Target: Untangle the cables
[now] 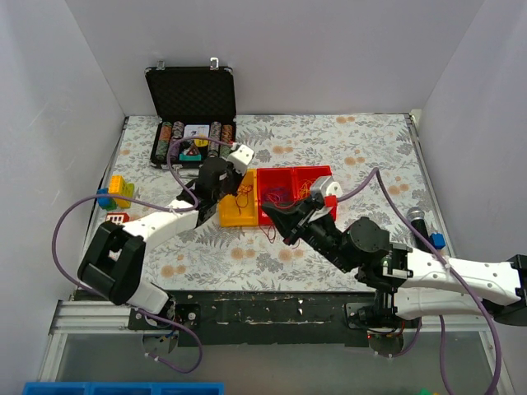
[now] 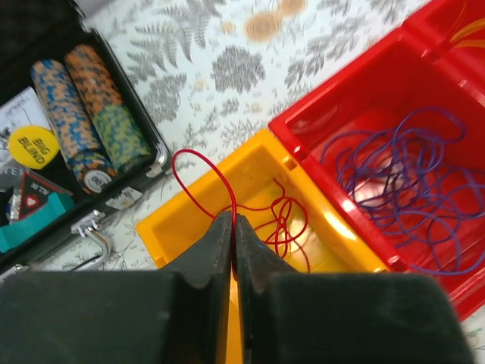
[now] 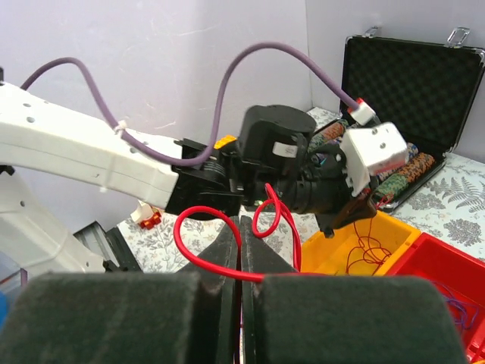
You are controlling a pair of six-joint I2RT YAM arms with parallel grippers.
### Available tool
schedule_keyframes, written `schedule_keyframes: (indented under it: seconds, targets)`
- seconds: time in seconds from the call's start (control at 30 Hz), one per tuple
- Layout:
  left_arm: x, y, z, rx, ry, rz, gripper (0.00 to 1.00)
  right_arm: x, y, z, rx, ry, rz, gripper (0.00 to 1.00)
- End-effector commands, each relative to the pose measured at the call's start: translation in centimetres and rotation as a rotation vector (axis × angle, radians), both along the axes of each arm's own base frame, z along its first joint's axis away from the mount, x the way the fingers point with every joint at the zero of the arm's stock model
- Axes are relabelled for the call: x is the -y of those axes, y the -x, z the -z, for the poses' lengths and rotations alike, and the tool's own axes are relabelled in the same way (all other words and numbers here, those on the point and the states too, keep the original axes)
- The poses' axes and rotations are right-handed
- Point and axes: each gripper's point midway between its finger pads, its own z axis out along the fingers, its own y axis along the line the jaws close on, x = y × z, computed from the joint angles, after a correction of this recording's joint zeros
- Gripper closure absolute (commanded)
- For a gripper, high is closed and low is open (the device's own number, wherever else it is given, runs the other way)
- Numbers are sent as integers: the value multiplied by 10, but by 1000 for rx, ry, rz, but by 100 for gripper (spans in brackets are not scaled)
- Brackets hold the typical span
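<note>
**A:** Where are the cables right now?

**B:** In the left wrist view the purple cable point(image 2: 402, 189) lies coiled in the red bin point(image 2: 326, 87) at the right of the frame. The red cable point(image 2: 198, 171) sits at the centre. Part of it is bunched inside the yellow bin point(image 2: 163, 216), and one loop arches up over the bin's rim.

**A:** And the end effectors?

**B:** The left end effector point(image 2: 233, 220) is closed, pinching a strand of the red cable right above the yellow bin. The right end effector point(image 3: 241, 224) is closed on a red strand too, with loops rising from its tips at the centre of the right wrist view. It's probably the same cable, but I can't trace it from one grip to the other.

**A:** So the step is drawing the red one out. How would you do it well?

**B:** I'd hold one grip as an anchor and move the other slowly away, along the line of the strand. I'd watch the small coils in the bin: if they tighten instead of sliding open, stop and pinch nearer the knot. The wire looks springy, so a hard tug could lift the light bin off the bench point(image 2: 204, 68) or snap a loop over into the purple coil.

**A:** Anything else?

**B:** Keep the two arms apart, because they're close together in the top view.
</note>
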Motion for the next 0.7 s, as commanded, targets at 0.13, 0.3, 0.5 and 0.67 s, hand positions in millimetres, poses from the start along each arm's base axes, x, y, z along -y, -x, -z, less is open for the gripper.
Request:
schedule_keyframes:
  seconds: [0.13, 0.3, 0.5, 0.67]
  targets:
    - [1, -21, 17, -73, 9, -40, 72, -10, -6, -16, 52, 15, 35, 99]
    - [5, -24, 5, -117, 31, -14, 50, -12, -14, -18, 55, 29, 79, 99]
    - [3, -17, -42, -177, 101, 21, 32, -23, -21, -11, 43, 69, 88, 99]
    - [-15, 2, -104, -126, 155, 43, 5, -31, -37, -1, 22, 105, 102, 99]
